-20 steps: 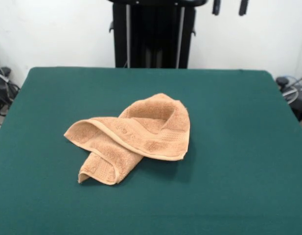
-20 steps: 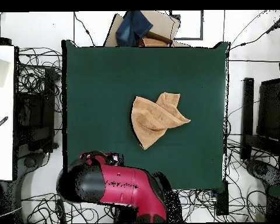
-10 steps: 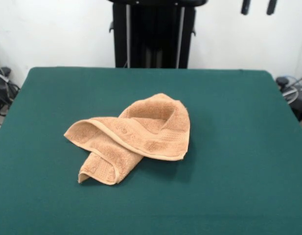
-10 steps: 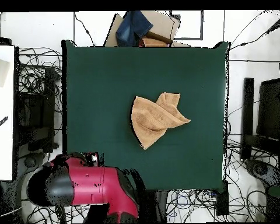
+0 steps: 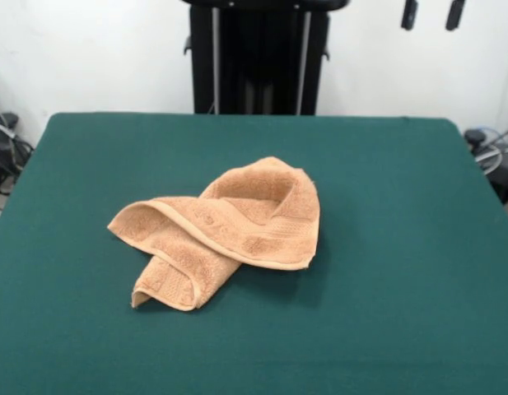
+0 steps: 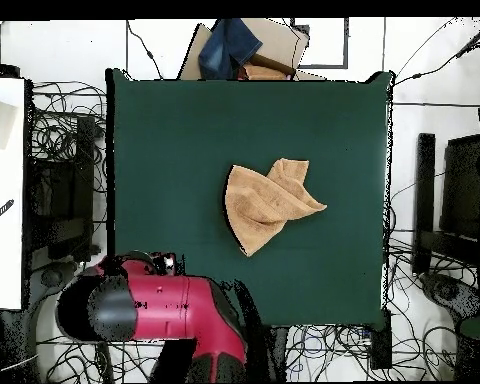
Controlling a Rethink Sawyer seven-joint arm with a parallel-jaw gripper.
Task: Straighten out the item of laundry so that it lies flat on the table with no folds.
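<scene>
The item of laundry [image 5: 229,230], a light orange-tan terry towel, lies crumpled near the middle of the green table [image 5: 385,206]. It is folded over itself, with one end curled under at the front left and a raised loop at the back. From above, the towel [image 6: 269,203] sits slightly right of the table's [image 6: 184,150] centre. My gripper [image 5: 432,14] shows only as two dark fingertips at the top right edge, apart and holding nothing, well behind the towel. In the overhead view the red arm [image 6: 154,310] hangs off the table's lower left corner.
A cardboard box with a blue cloth [image 6: 239,50] sits just beyond one table edge. Tangled cables [image 6: 64,140] and dark equipment [image 6: 454,200] line both sides. A white surface [image 6: 4,190] stands at the far left.
The gripper's tips have shifted right along the top edge of the front view. In the overhead view the arm swung left, off the table's corner. The towel has not moved.
</scene>
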